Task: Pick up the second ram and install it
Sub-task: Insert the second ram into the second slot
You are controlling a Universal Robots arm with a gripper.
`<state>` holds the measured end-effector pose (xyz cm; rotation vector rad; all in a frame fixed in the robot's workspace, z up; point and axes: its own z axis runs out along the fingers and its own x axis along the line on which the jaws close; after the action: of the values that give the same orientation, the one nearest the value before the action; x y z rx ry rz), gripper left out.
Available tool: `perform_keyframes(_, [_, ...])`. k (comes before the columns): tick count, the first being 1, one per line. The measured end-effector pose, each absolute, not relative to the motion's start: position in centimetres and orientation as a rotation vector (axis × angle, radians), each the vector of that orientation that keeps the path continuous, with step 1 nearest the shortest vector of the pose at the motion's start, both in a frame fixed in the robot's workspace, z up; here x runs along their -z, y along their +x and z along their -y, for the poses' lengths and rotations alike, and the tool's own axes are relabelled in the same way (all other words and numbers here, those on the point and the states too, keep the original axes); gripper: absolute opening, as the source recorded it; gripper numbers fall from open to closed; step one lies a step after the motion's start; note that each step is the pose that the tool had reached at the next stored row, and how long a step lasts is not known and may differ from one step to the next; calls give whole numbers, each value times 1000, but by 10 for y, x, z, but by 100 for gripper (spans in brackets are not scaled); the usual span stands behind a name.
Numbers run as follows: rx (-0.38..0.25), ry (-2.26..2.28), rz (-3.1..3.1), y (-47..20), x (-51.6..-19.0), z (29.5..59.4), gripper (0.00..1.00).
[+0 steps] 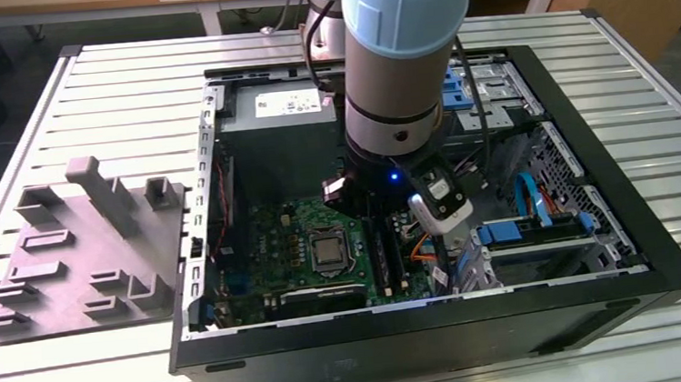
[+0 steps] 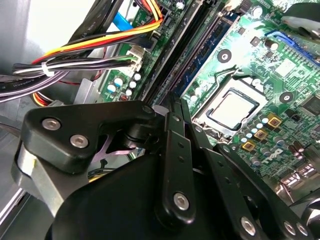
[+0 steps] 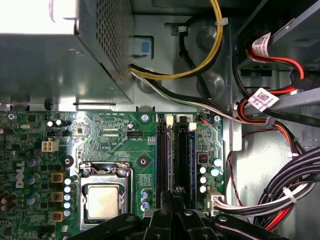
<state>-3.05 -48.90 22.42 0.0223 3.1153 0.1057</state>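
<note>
Gripper [image 1: 367, 209] sits low inside the computer case [image 1: 211, 165] at the centre of the exterior view, over the motherboard [image 1: 283, 241]. In the second wrist view it is drawn together before the black slot rails [image 2: 175, 50], upper centre. In the first wrist view, bottom centre, it meets the second ram [image 3: 180, 155], a narrow strip standing among the rails; whether it pinches the strip I cannot tell.

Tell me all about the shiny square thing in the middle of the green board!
The shiny square is a flat, silvery metal plate. It lies level in a socket, ringed by a grey metal frame, on the green motherboard. Small gold-coloured blocks stand on one side, long black slots on the other. Nothing lies on it.
</note>
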Motion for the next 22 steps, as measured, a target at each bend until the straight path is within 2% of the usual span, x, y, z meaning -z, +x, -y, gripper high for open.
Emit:
perform_keyframes(3, [-130,23,-3114,-31,-224,489,11])
perform_keyframes(22, [-129,23,-3114,-31,-220,490,11])
